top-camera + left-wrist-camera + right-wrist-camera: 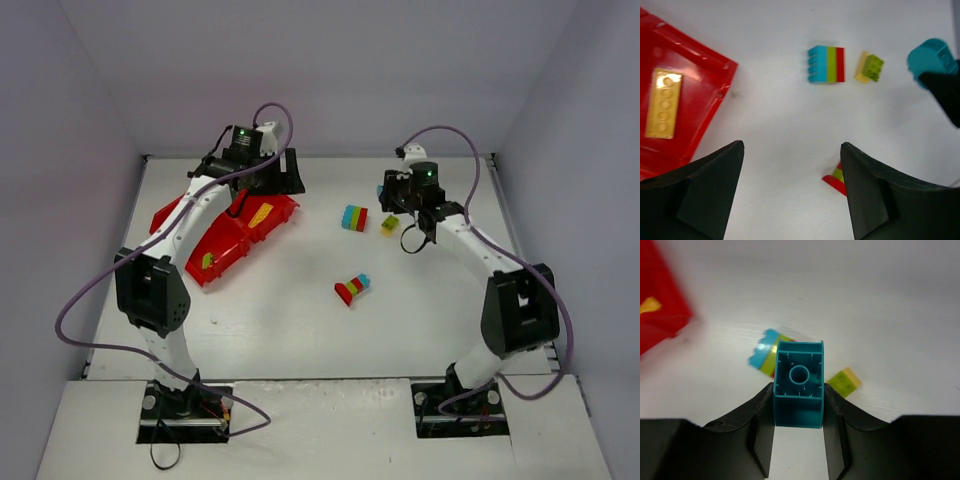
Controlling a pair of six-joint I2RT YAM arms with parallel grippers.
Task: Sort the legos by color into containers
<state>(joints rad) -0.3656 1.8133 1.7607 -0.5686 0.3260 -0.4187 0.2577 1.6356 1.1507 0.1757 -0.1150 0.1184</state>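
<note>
White matte table (300,330). Pale walls (330,70) close it in on three sides (lavender cast). Separate white board (320,430) along the near edge

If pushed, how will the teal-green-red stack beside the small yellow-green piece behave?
The stack looks rigid and lies flat on its side, so it would probably slide, not roll. Its three joined layers might separate under a hard pinch.

White table (300,340), plain lilac walls (330,70)

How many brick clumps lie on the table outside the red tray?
3: a teal-green-red striped stack in the middle, a small yellow-green pair right of it, a red-ended multicolour stack nearer the front. Others may be hidden.
</note>
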